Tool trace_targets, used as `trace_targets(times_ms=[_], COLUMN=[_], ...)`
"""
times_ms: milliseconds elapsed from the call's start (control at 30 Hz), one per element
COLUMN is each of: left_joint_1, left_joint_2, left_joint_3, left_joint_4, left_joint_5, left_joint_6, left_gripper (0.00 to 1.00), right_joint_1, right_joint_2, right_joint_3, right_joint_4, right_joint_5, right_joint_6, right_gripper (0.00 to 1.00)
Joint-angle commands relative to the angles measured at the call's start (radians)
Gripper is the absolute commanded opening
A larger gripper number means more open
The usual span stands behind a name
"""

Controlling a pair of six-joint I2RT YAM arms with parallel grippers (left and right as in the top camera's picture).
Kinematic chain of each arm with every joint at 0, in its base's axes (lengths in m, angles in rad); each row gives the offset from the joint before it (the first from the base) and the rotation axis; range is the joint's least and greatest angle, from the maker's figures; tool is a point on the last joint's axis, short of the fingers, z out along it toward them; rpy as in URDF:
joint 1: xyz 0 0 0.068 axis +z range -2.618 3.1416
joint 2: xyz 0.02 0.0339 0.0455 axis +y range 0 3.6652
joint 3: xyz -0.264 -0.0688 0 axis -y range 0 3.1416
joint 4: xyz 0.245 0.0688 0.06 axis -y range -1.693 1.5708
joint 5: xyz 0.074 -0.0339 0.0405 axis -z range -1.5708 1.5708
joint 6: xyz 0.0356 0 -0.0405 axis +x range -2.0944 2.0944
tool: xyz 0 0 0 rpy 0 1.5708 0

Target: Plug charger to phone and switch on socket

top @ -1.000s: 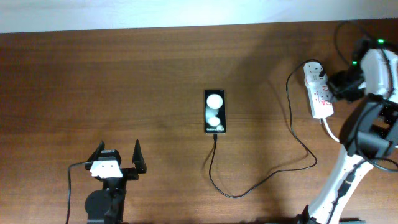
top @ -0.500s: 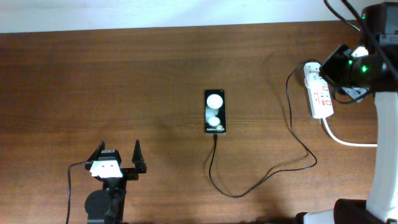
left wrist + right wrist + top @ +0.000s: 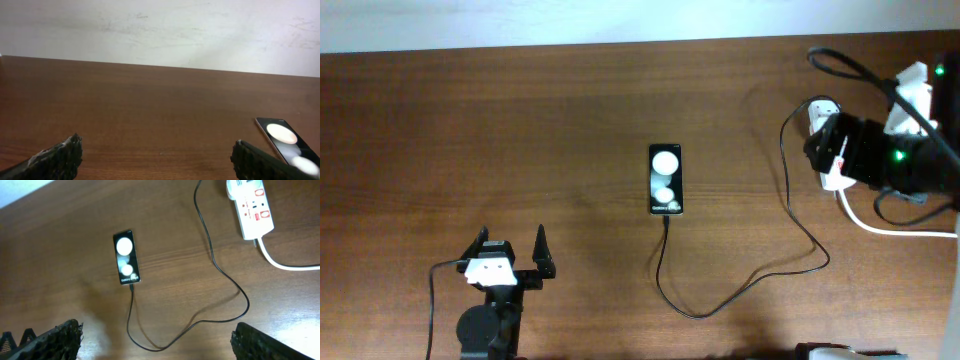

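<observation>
Right gripper point(image 3: 160, 339) is spread wide. Its dark fingertips point(image 3: 55, 337) sit at the two lower corners of the wrist view with nothing between them, and it looks down from well above on all the task's things. The socket point(image 3: 252, 205) lies at the far right of the table point(image 3: 520, 110), its long axis running near to far, with red marks on its face. Whether a switch is on cannot be told.

From overhead, the right arm point(image 3: 880, 160) now reaches in from the right edge and lies across the socket's middle, so only the socket's far end and a bit of its near end show. A second ago this arm stood off to the right of the strip. Half a second ago its dark head hung over the strip's right side, and it has since swung flatter and further left.

The thick white cord point(image 3: 885, 228) leaves the socket's near end and runs off to the right. The charger point(image 3: 790, 215) drops from the socket's far end, curves near and left in a loose loop, then rises to the phone point(image 3: 665, 178), where its tip meets the phone's near edge. The phone lies flat at the table's centre, two white spots showing, well apart from both arms. Phone and cable lie as they did before.

The left gripper point(image 3: 510, 240) sits at the near left, fingers wide apart and holding nothing, unmoved over the same second.
</observation>
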Motion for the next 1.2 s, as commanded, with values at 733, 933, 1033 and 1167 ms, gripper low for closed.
trace_targets(times_ms=[733, 933, 1033, 1167], left_joint_1=[0.000, 0.000, 0.000, 0.000], left_joint_2=[-0.002, -0.002, -0.002, -0.002], left_joint_3=[-0.004, -0.004, -0.004, -0.004], left_joint_4=[-0.003, -0.003, -0.003, -0.003], left_joint_5=[-0.004, -0.004, -0.004, -0.004], left_joint_6=[0.019, 0.019, 0.019, 0.019], left_gripper=[0.99, 0.99, 0.99, 0.99], right_joint_1=[0.019, 0.018, 0.019, 0.018], right_joint_2=[-0.257, -0.711, -0.792, -0.866], right_joint_3=[-0.168, -0.734, -0.756, -0.756], right_joint_4=[-0.006, -0.006, -0.006, -0.002], right_joint_5=[-0.013, -0.013, -0.013, -0.008], right_joint_6=[-0.013, -0.013, -0.013, -0.013], right_gripper=[0.99, 0.99, 0.99, 0.99])
